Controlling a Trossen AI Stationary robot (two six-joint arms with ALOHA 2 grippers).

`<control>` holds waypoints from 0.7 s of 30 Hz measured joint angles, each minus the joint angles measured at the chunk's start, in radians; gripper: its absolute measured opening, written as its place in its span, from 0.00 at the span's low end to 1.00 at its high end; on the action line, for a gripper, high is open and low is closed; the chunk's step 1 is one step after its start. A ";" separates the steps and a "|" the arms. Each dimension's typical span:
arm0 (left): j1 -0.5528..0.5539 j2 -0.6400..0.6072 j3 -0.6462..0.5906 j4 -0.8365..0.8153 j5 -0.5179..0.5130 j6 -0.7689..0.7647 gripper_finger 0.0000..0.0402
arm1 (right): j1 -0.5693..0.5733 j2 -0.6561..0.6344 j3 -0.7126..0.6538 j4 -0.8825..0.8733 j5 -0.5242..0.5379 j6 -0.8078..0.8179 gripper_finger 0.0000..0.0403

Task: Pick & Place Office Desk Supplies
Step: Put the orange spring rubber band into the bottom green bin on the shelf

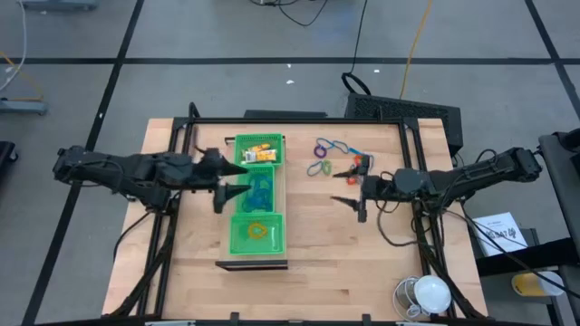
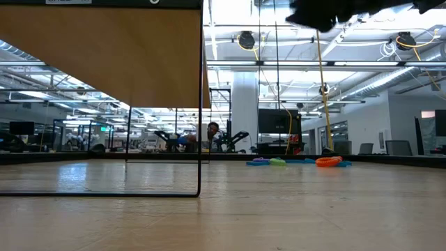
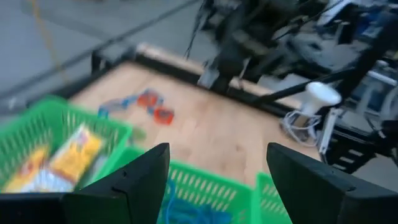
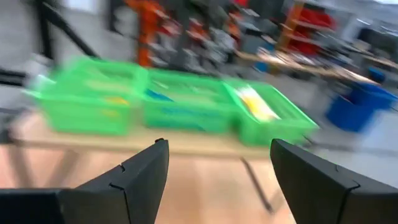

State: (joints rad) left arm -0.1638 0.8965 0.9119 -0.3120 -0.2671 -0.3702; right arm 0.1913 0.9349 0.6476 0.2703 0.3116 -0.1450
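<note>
The long green tray [image 1: 283,195] stands at the table's middle on a raised board. Its far compartment holds yellow-orange pieces [image 1: 261,152], its middle one blue loops [image 1: 259,190], its near one a yellow loop [image 1: 256,231]. Loose purple, blue, green and orange-red loops [image 1: 332,157] lie on the wood right of the tray, also seen as loops [image 2: 279,162] in the low view. My left gripper [image 1: 232,179] hangs open over the tray's left rim [image 3: 37,118]. My right gripper [image 1: 350,186] hangs open in the air near the loose loops, facing the tray [image 4: 168,99].
A white round lamp-like thing with a coiled cord [image 1: 426,294] sits at the near right corner. A black box [image 1: 403,109] stands beyond the far edge. Bare wood lies near the front edge and left of the tray. The raised board [image 2: 104,56] fills the low view's left.
</note>
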 joint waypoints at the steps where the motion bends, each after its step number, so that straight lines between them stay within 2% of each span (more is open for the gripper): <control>1: -0.009 -0.015 -0.002 0.013 -0.010 0.036 0.70 | 0.000 0.001 0.000 -0.024 0.047 0.004 0.67; 4: -0.032 -0.050 -0.023 0.060 -0.072 0.111 0.70 | -0.009 0.004 0.000 -0.084 0.159 0.040 0.67; 6: -0.040 -0.056 -0.044 0.080 -0.119 0.133 0.70 | -0.025 0.013 0.000 -0.114 0.182 0.075 0.67; 11: -0.040 -0.032 -0.091 0.078 -0.186 0.087 0.70 | -0.066 0.058 0.000 -0.194 0.185 0.150 0.67; 18: -0.038 0.054 -0.124 0.075 -0.188 0.042 0.70 | -0.203 0.169 0.000 -0.465 0.182 0.356 0.67; 21: -0.036 0.084 -0.124 0.081 -0.188 0.043 0.70 | -0.251 0.237 0.000 -0.524 0.132 0.376 0.67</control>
State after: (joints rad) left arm -0.1999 0.9805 0.7883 -0.2308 -0.4553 -0.3273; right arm -0.0598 1.1720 0.6476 -0.2536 0.4434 0.2306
